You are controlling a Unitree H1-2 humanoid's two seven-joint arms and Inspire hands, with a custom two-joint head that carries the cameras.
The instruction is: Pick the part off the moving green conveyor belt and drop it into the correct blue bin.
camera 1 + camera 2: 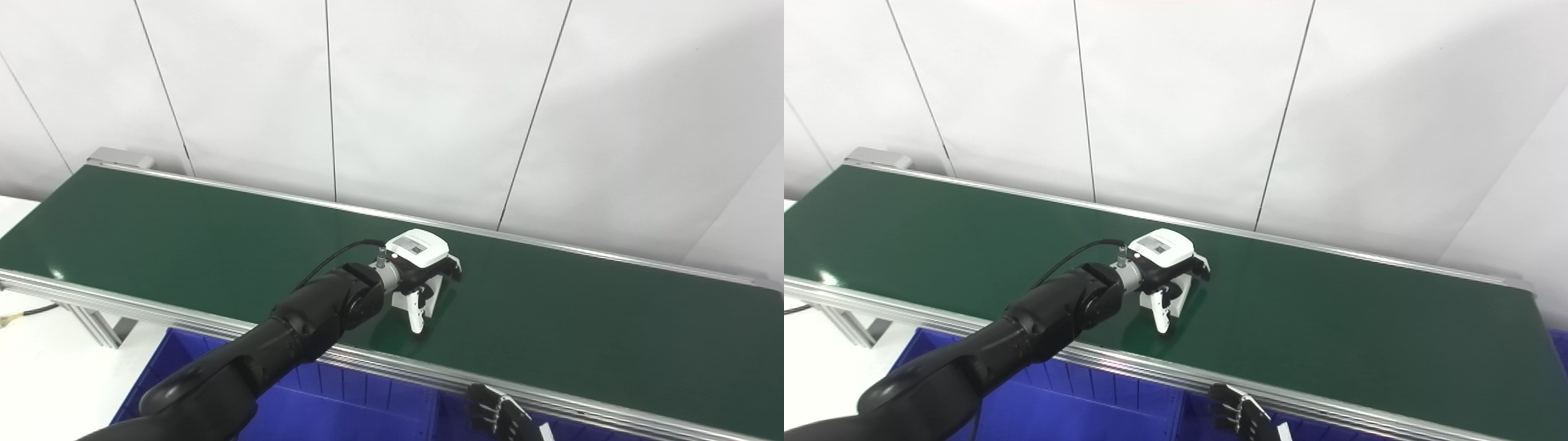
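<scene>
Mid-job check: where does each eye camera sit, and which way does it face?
Left eye view: on the head, looking down across the long green conveyor belt; left hand over it, right hand at the bottom edge.
Right eye view: beside it, same aim.
Shared: belt, both hands, blue plastic bins, white panelled wall.

Glossy black left arm [288, 334], black cable, silver wrist, white-backed left hand [419, 260].

belt: just one green conveyor [184, 239]
bins: at least two blue bins [343, 410] that I can make out
hands: two, left hand [422, 269] and right hand [499, 416]
parts: can't really count any
</scene>
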